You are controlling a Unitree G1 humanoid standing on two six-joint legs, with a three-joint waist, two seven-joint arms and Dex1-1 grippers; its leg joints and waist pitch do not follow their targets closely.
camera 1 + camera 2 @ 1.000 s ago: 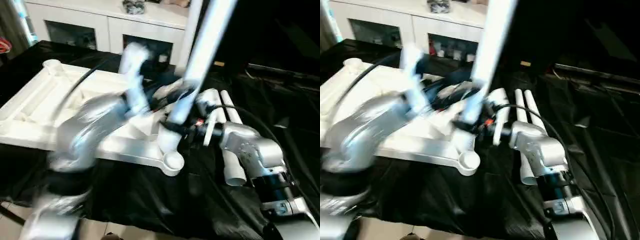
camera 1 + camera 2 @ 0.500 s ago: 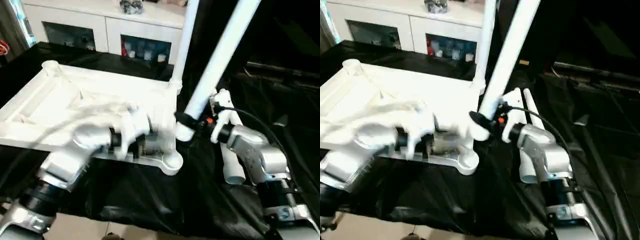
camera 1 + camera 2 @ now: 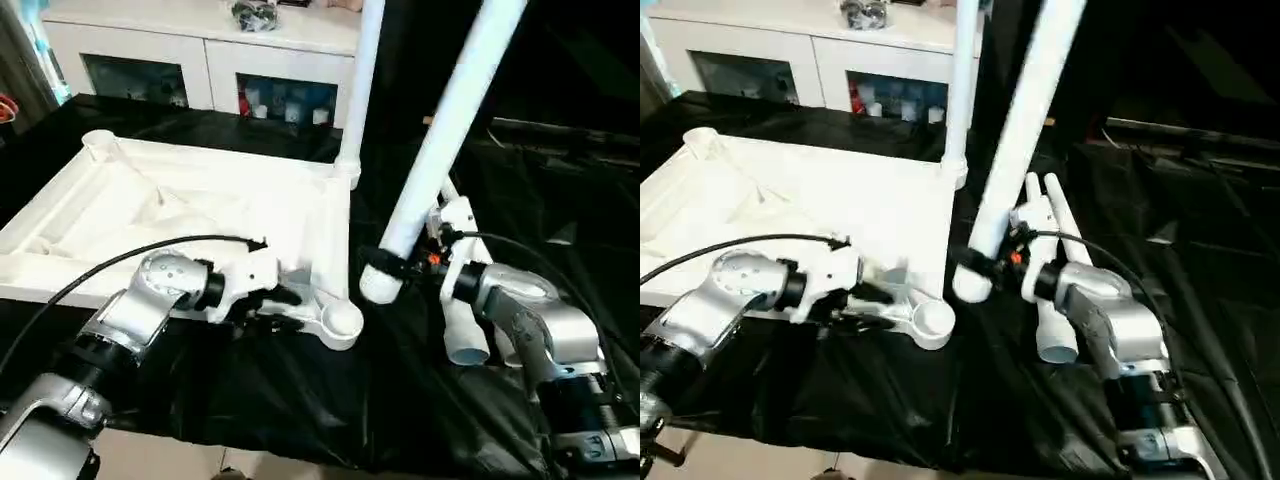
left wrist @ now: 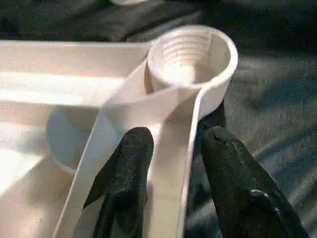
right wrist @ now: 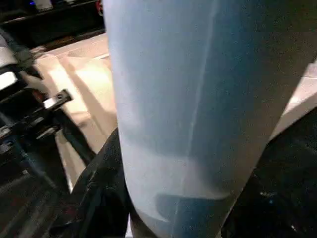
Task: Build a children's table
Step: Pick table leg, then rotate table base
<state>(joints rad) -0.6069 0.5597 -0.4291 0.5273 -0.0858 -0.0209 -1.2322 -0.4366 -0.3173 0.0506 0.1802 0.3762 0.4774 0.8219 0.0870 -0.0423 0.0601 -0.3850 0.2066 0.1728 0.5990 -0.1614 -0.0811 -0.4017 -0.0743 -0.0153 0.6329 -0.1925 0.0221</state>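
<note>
Black left gripper [image 4: 171, 148] fingers straddle the tabletop [image 3: 200, 200] rim beside its socket [image 4: 192, 54].

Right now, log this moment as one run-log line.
left tool: on tabletop rim by empty near corner socket | right tool: holds leg beside socket | one leg standing in far corner socket

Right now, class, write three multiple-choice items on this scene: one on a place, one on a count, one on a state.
1. Where does the left gripper sit?
A. at the tabletop's near corner socket
B. on the cabinet
C. on the floor

2. How many legs lie flat on the black cloth?
A. none
B. two
C. four

3. The leg in the right gripper is
A. lying flat
B. screwed into a socket
C. lifted, tilted

Answers: 1 A, its fingers straddle the rim by the socket. 2 B, the loose legs lie side by side. 3 C, its end hangs above the cloth.
</note>
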